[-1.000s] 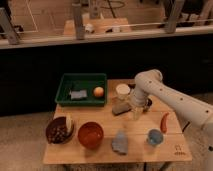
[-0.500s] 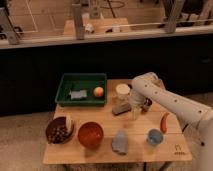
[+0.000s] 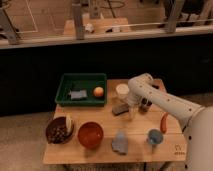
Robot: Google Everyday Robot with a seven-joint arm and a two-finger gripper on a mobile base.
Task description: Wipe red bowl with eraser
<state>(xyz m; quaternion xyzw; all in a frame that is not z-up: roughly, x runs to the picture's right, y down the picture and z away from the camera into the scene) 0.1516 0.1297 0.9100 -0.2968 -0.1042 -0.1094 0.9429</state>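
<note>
Hand (image 3: 131, 113) seemingly just beside eraser (image 3: 120, 108), cup (image 3: 122, 90) behind, red bowl (image 3: 90, 134) apart.

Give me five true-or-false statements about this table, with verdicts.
1. The red bowl is empty. True.
2. The eraser lies in the green tray. False: it lies on the table, outside the tray.
3. The end effector hangs over the red bowl. False: it is beside the eraser.
4. An orange ball sits in the green tray. True.
5. The end effector holds the eraser. False: it is open and holds nothing.
</note>
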